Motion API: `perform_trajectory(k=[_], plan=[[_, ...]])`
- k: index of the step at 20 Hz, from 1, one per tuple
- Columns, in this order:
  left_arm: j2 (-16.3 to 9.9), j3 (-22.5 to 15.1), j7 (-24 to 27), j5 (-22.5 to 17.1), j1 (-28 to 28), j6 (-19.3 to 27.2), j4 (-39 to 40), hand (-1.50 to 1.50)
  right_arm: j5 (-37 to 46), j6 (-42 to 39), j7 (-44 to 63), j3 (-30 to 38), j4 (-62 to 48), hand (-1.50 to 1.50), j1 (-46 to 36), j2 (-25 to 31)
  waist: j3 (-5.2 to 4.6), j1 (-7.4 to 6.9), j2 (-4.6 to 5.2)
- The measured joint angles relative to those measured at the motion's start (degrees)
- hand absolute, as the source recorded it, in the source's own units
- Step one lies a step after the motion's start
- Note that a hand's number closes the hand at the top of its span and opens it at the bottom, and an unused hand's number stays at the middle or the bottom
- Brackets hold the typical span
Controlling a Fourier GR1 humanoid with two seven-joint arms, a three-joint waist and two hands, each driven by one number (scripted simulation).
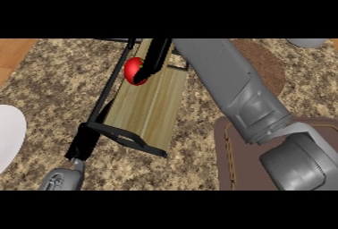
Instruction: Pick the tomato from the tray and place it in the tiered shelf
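My right hand (156, 56) is stretched out far from me, at the end of my grey right forearm (228, 85), which runs up across the view from the lower right. Its black fingers are curled round the tomato (134, 70), which shows at the hand's left side; the fingers wrap over the tomato's right edge and hide part of it. The tomato is round, bright red and glossy, with a small dark patch near its top. Hand and tomato are over the far end of the tiered shelf (148, 105), whose pale wooden board with lengthwise grain stretches from under the hand back toward me; I cannot tell whether the tomato touches the board or is held above it. Black frame bars run along the shelf's left side, just left of the tomato, and a black curved bracket closes the near end of the board. Nearer to me and to the right of the hand, under my forearm, lies the brown tray (231, 156) with a thin light line inside its rim. All this sits on the speckled brown desk (52, 89). My left hand (82, 144) shows near the lower left, well apart from the tomato, dark against the shelf's near corner; I cannot tell how its fingers are set. A white plate (9, 134) lies at the far left edge.
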State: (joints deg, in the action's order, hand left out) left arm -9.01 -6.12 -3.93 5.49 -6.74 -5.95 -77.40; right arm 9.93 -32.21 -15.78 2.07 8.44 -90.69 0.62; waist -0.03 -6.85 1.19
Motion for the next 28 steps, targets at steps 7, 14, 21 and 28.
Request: perform_trajectory(k=[7,14,21,28], plan=[[-0.6,0.8,0.6,-0.1,1.0,0.1,-0.4,0.0,-10.6,7.4,4.3,9.5,-1.9,-1.5,-3.6,-0.2,-0.01,1.25,-0.1],[-1.1,1.6,1.0,-0.5,1.8,0.0,-1.6,0.0,-14.7,17.8,6.4,14.8,-1.9,-1.5,-3.4,6.6,-0.05,2.15,0.47],[-0.4,1.1,1.4,-0.1,1.8,0.5,-2.4,0.0,-14.1,15.8,8.0,14.9,-2.5,-1.5,0.1,17.4,0.07,1.43,1.44],[-0.3,0.8,1.3,-0.1,0.7,0.0,-2.5,0.0,-12.8,8.1,3.9,14.0,-1.4,-1.5,4.5,24.6,0.21,0.29,2.34]])
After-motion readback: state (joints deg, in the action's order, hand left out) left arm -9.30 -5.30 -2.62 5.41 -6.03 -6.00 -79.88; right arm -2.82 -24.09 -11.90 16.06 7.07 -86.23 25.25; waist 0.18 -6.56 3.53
